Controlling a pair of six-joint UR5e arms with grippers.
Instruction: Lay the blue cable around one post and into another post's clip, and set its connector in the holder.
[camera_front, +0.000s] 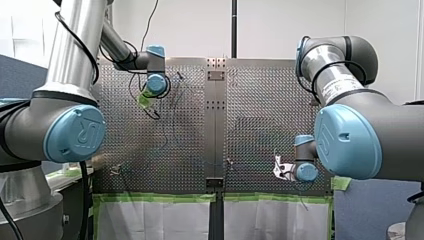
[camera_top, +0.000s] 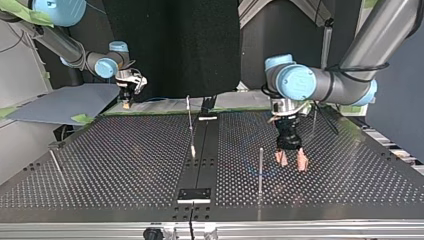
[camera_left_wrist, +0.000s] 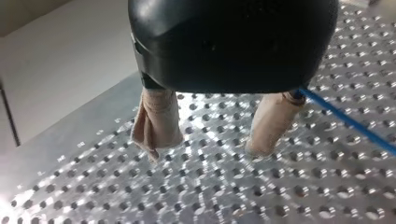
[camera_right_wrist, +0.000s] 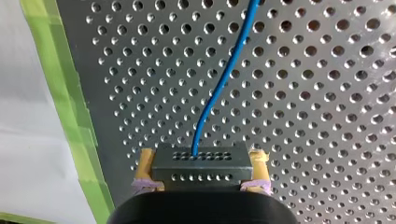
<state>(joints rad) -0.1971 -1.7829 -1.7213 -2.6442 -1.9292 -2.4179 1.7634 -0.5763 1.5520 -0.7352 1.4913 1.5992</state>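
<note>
My right gripper (camera_right_wrist: 201, 179) is shut on a dark grey connector block (camera_right_wrist: 201, 161), its yellow pads pressing on the block's two sides. The blue cable (camera_right_wrist: 219, 84) leaves the block and runs ahead over the perforated table. In the top view this gripper (camera_top: 127, 97) hangs at the back left edge. My left gripper (camera_top: 291, 161) stands open just above the table, its beige pads (camera_left_wrist: 156, 119) apart with nothing between them. The blue cable (camera_left_wrist: 348, 121) passes beside one finger. A thin post (camera_top: 260, 170) stands close beside it.
A second post (camera_top: 190, 122) rises near the middle strip and a third leans at the top view's left (camera_top: 55, 162). A black holder block (camera_top: 195, 195) sits on the centre strip near the camera. Green tape (camera_right_wrist: 70, 93) marks the table edge beside my right gripper.
</note>
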